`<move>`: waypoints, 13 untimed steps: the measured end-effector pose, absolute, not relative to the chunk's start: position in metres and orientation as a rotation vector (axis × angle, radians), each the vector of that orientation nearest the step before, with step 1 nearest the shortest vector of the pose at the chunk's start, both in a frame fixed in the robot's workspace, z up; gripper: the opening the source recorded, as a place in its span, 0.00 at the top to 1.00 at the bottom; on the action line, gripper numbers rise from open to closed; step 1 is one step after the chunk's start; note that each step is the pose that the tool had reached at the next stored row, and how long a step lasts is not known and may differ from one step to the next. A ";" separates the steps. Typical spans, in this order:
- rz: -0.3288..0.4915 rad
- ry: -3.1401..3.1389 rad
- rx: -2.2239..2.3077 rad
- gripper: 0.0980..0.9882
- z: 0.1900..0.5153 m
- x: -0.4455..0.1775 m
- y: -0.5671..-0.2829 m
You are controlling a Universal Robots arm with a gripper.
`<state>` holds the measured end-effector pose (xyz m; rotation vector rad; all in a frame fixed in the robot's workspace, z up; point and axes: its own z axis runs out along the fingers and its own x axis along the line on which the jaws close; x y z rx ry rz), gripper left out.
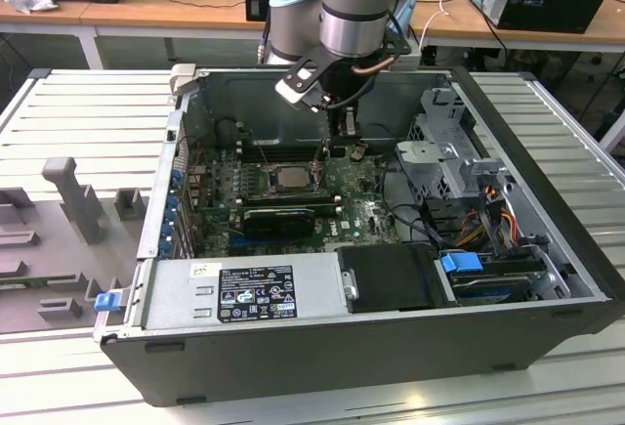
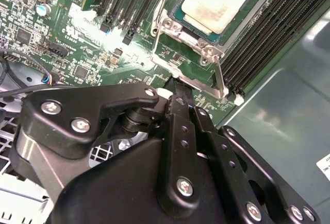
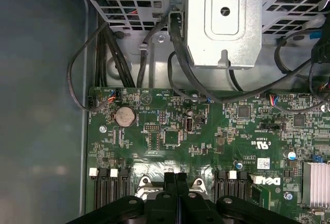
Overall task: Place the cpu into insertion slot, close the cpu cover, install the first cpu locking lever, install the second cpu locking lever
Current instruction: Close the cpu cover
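Observation:
The cpu (image 2: 214, 1), a pale square chip, lies in the insertion slot on the green board, also seen in the exterior view as the cpu (image 1: 290, 177). The silvery cpu cover (image 2: 175, 28) lies flat around it and hides most of the slot. A thin silvery locking lever (image 2: 220, 77) runs along the socket's corner beside the memory slots. My gripper (image 2: 176, 87) is shut, its black fingertips down at the socket's edge right by that lever; whether they touch it I cannot tell. In the first wrist view the gripper (image 3: 176, 178) shows both fingers pressed together over the board.
Long black memory slots (image 2: 268, 33) flank the socket. A metal drive cage (image 3: 221, 23) and black cables (image 3: 175, 54) stand beyond the board. The power supply (image 1: 244, 293) fills the case's near side, with case walls all round. Grey fixtures (image 1: 68, 200) sit on the exterior view's left.

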<state>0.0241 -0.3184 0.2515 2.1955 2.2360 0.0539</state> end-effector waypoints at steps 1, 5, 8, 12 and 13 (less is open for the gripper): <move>0.054 2.236 2.195 0.99 0.251 0.024 -0.318; 0.054 2.236 2.195 0.99 0.251 0.022 -0.318; 0.054 2.236 2.195 0.99 0.251 0.020 -0.318; 0.054 2.236 2.195 0.99 0.251 0.017 -0.318; 0.054 2.236 2.195 0.99 0.251 0.016 -0.318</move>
